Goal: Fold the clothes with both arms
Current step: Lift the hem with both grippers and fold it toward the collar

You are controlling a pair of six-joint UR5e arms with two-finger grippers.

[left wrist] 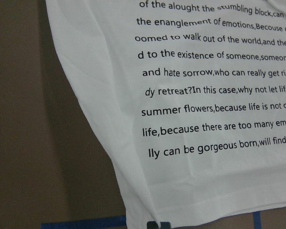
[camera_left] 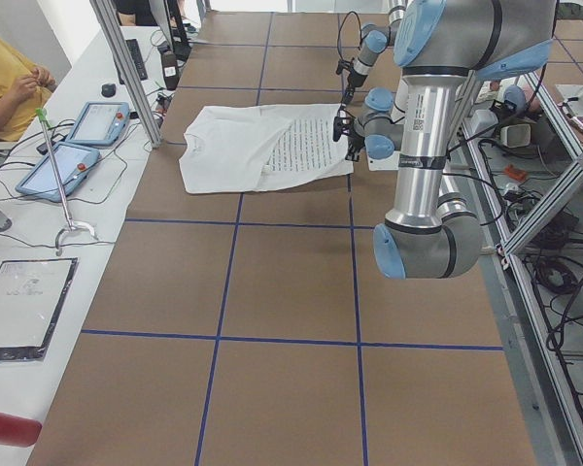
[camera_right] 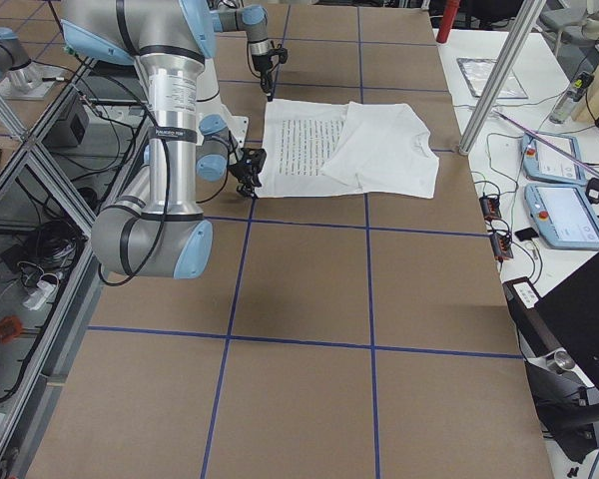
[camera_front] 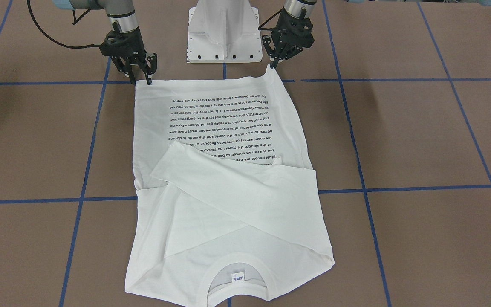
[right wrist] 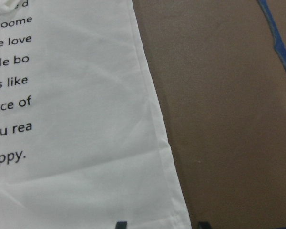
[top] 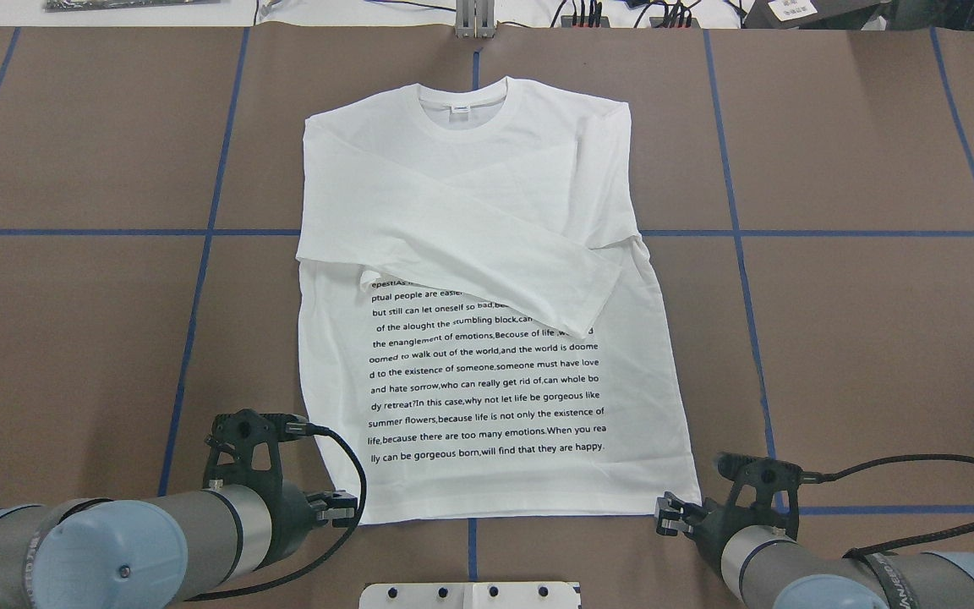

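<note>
Sleeves [top: 470, 245] lie crossed over the chest of the white T-shirt [top: 487, 364], so by my reading you are at the lengthwise fold: taking the hem [top: 504, 506] by its two corners to bring it up to the collar [top: 463, 95]. The shirt rests flat in the middle of the counter [top: 73, 338], printed text [top: 487, 414] facing up, collar at the far end and hem at the near end by the robot's base.

Your left tool [camera_front: 274, 64] is closed on the left hem corner. In the front view that corner stands up in a small peak under it, and the left wrist view shows its tips together on the hem edge. Your right tool [camera_front: 142, 77] has its jaws apart, with the right hem corner lying between them and nothing pinched yet.

Next you need to close the right tool on that corner. I judge it should catch both layers of the thin cotton, since a single layer would let the back sag. Then raise both corners together, level, and carry them toward the collar over the crossed sleeves, keeping the hem taut so the fold lands square.
</note>
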